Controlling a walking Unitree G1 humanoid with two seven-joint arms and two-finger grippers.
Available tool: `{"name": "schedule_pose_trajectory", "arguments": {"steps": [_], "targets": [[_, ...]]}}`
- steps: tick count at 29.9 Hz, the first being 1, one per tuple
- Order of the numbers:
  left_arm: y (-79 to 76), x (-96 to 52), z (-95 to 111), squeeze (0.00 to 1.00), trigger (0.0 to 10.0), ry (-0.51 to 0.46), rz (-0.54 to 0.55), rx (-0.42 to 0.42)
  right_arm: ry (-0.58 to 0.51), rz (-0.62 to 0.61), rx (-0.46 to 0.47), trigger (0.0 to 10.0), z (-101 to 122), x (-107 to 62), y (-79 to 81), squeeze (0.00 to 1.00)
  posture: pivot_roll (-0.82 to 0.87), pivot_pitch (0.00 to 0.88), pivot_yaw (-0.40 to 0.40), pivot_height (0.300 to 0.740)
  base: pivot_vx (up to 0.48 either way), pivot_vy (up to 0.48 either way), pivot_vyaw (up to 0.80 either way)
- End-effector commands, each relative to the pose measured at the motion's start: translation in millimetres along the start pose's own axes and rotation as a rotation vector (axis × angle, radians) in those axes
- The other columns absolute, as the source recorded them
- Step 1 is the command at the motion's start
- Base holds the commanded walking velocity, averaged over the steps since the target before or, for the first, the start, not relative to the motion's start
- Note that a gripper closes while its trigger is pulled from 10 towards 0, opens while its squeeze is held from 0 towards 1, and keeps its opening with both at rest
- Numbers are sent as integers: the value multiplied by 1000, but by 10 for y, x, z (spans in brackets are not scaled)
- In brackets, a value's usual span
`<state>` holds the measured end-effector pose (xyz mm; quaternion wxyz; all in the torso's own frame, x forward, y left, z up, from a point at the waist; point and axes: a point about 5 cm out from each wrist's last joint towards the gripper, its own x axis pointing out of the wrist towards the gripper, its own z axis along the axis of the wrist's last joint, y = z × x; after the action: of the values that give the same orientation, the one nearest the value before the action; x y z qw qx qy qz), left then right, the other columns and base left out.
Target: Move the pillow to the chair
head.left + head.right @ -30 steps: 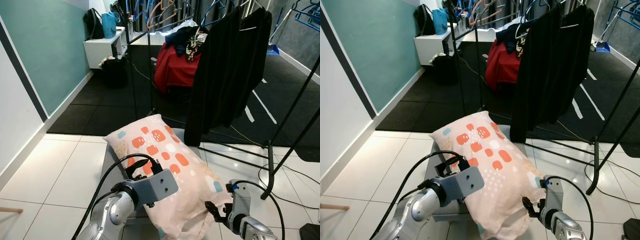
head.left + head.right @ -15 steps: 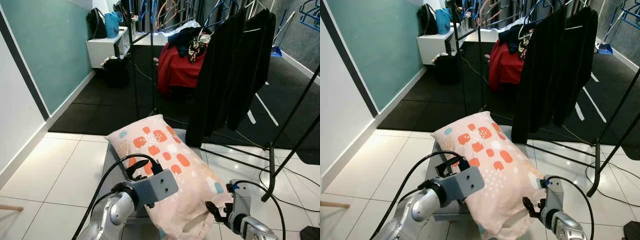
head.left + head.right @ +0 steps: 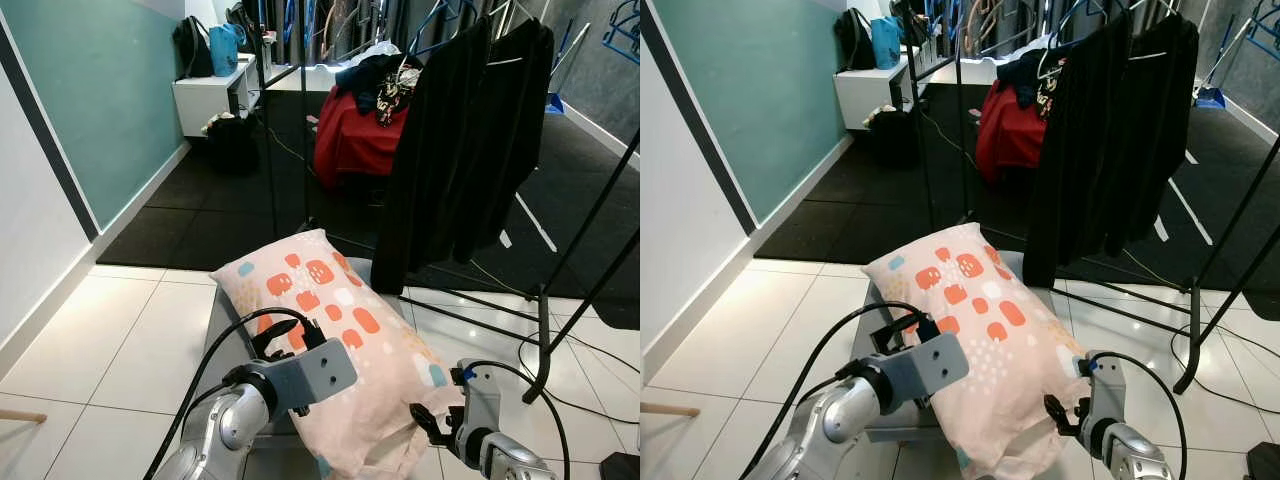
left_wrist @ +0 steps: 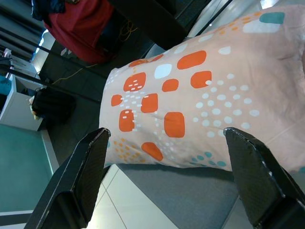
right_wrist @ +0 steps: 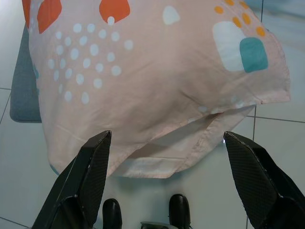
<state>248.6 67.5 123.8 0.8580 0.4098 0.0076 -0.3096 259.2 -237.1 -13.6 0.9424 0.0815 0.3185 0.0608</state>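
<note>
Nearest: left gripper (image 4: 167, 186) held by the middle of the pillow's left side and right gripper (image 5: 167, 186) lower at the near end of the pillow (image 3: 335, 335), fingers (image 4: 81, 176) spread wide apart in each wrist view, clamped on nothing. Pillow lying lengthwise on a grey seat (image 3: 225, 330), apparently the chair, near end overhanging toward the tiled floor (image 3: 110, 330), open hem hanging slack. Judged status: pillow already resting on the seat, placement largely done; remaining, at most, nudging the overhanging end further on and drawing both arms clear. Beyond: black garments (image 3: 450, 150) on a clothes rack (image 3: 585, 270), red fabric (image 3: 350, 135) behind, white cabinet (image 3: 210, 95) against the teal wall.
</note>
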Motion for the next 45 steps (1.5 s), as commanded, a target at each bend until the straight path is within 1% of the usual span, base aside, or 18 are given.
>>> {"name": "schedule_pose_trajectory", "arguments": {"steps": [1, 16, 19, 20, 24, 26, 29, 30, 31, 33, 37, 40, 45], "targets": [[-4, -2, -4, 0, 10000, 7, -6, 9, 11, -6, -7, 10000, -12, -2, -12, 0, -110, 31, -15, 740, 0, 0, 0], [-2, 2, -7, 0, 10000, 8, -6, 9, 13, -4, -7, 10000, -14, 1, -6, 0, -109, 22, -16, 740, 0, 0, 0], [-4, -4, 6, 0, 10000, 6, -6, 8, 12, -4, -9, 10000, -14, -5, -14, 0, -104, 30, -17, 740, 0, 0, 0], [8, 1, 24, 0, 10000, 4, -6, 9, 15, 0, -16, 10000, -2, -6, -18, 0, -92, 68, -24, 740, 0, 0, 0], [13, 9, 32, 0, 10000, 4, -5, 8, 17, 1, -16, 10000, 5, -7, -24, 0, -89, 61, -29, 740, 0, 0, 0], [27, 8, 60, 0, 10000, -5, 9, 53, 15, 2, -15, 10000, 19, -6, -26, 0, -93, 66, -27, 740, 0, 0, 0], [31, 16, 62, 0, 10000, -2, 11, 46, 14, 3, -17, 10000, 33, -7, -30, 0, -89, 73, -33, 740, 0, 0, 0], [26, 16, 56, 0, 10000, 0, 6, 35, 14, 4, -17, 10000, 31, -9, -32, 0, -92, 68, -36, 740, 0, 0, 0], [38, 20, 56, 0, 10000, -1, 5, 16, 15, 7, -19, 10000, 43, -7, -33, 0, -87, 86, -40, 740, 0, 0, 0], [45, 25, 56, 0, 10000, -3, 5, 6, 17, 8, -19, 10000, 51, -7, -36, 0, -87, 89, -35, 740, 0, 0, 0], [50, 27, 55, 0, 10000, 2, 1, 13, 18, 10, -21, 10000, 53, -3, -29, 0, -84, 78, -44, 740, 0, 0, 0], [51, 24, 46, 0, 10000, 4, -2, 6, 18, 9, -18, 10000, 49, -2, -29, 0, -92, 98, -28, 740, 0, 0, 0], [53, 19, 49, 0, 10000, 4, 0, 14, 17, 5, -14, 10000, 49, -3, -34, 0, -101, 98, -32, 740, 0, 0, 0]]}}
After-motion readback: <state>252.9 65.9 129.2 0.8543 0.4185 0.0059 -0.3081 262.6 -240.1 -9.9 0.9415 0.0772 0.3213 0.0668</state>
